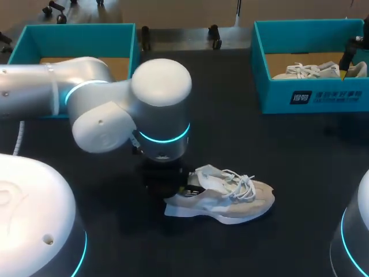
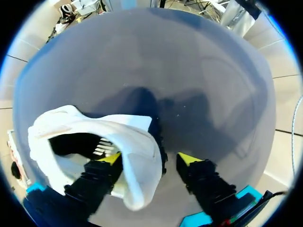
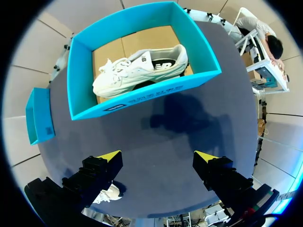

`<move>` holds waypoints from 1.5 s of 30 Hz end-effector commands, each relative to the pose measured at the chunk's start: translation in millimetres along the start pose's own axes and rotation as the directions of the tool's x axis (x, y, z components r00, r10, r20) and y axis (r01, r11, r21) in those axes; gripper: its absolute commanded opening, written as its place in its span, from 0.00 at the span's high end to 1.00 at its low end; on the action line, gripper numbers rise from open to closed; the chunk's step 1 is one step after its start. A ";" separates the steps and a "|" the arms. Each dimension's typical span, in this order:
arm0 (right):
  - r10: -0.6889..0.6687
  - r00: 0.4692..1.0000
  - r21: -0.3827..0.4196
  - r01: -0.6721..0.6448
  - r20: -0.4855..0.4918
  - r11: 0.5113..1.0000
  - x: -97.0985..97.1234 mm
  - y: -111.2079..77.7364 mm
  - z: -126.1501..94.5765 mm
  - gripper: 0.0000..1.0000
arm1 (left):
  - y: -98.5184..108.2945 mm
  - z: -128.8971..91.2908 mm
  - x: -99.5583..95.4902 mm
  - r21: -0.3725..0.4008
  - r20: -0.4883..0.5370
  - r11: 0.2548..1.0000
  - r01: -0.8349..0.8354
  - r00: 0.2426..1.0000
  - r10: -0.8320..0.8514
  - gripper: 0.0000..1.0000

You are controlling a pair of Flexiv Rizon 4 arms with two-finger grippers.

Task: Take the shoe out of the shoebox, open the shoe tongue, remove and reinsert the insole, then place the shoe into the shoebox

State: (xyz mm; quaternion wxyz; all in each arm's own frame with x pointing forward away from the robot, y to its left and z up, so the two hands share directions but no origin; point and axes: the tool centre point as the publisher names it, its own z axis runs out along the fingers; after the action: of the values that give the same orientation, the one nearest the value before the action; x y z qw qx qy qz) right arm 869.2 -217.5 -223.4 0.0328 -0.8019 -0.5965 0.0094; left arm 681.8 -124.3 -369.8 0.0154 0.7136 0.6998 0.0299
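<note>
The shoe (image 1: 222,196) lies on its sole on the dark counter (image 1: 230,138), out of any box, with its laces loose and its tongue pushed up. I take the task to be at the insole step.

The left arm (image 1: 115,109) reaches in over the heel end of the shoe. Seen from its wrist, the left fingers (image 2: 110,160) straddle the heel wall. One yellow tip sits inside the shoe's opening and the other (image 2: 189,159) stands outside, a little apart from the fabric. They are parted and grip nothing yet. That placement suits either steadying the heel or reaching down for the insole. The insole itself cannot be made out in the dark opening.

The right fingers (image 3: 108,158) are spread wide and hold nothing. They hang well away from the shoe, beyond its toe end and up by the teal box (image 1: 311,95) that holds a second white shoe (image 1: 305,70). From there they leave the left arm free room over the shoe.

Behind the shoe's heel end, well apart from it, stands another teal box (image 1: 75,32). It shows only bare cardboard floor where the arm does not hide it, so it is likely where the shoe should go back.
</note>
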 end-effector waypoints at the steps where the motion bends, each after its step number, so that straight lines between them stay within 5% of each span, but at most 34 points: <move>1: 0.002 1.000 -0.003 -0.002 -0.001 1.000 0.1 -1.2 0.3 0.00 | -4.6 -38.1 21.1 -0.009 0.091 1.000 0.012 0.996 -0.011 0.00; 7: 0.002 1.000 -0.003 -0.002 -0.001 1.000 0.1 -1.2 0.3 0.00 | -1.7 -77.5 32.0 0.050 0.205 0.994 0.097 0.973 -0.105 0.00; 17: 0.002 1.000 -0.003 -0.002 -0.001 1.000 0.1 -1.2 0.3 0.00 | -12.0 -116.5 63.0 0.276 0.300 0.924 0.265 0.890 -0.344 0.00; 19: 0.002 1.000 -0.003 -0.002 -0.001 1.000 0.1 -1.2 0.3 0.00 | -16.9 -116.9 68.8 0.378 0.274 0.884 0.273 0.880 -0.389 0.00; 33: 0.002 1.000 -0.003 -0.002 -0.001 1.000 0.1 -1.2 0.3 0.00 | -16.9 -116.9 68.8 0.378 0.274 0.884 0.273 0.880 -0.389 0.00; 45: 0.002 1.000 -0.003 -0.002 -0.001 1.000 0.1 -1.2 0.3 0.00 | -23.1 -102.9 116.2 0.605 0.260 0.634 0.482 0.633 -0.729 0.00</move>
State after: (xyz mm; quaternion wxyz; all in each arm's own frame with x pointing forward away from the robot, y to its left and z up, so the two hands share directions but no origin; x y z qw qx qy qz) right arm 869.1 -217.5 -223.4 0.0328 -0.8019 -0.5965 0.0094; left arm 653.7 -25.0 -260.4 -0.0277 0.4453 0.8525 -0.2724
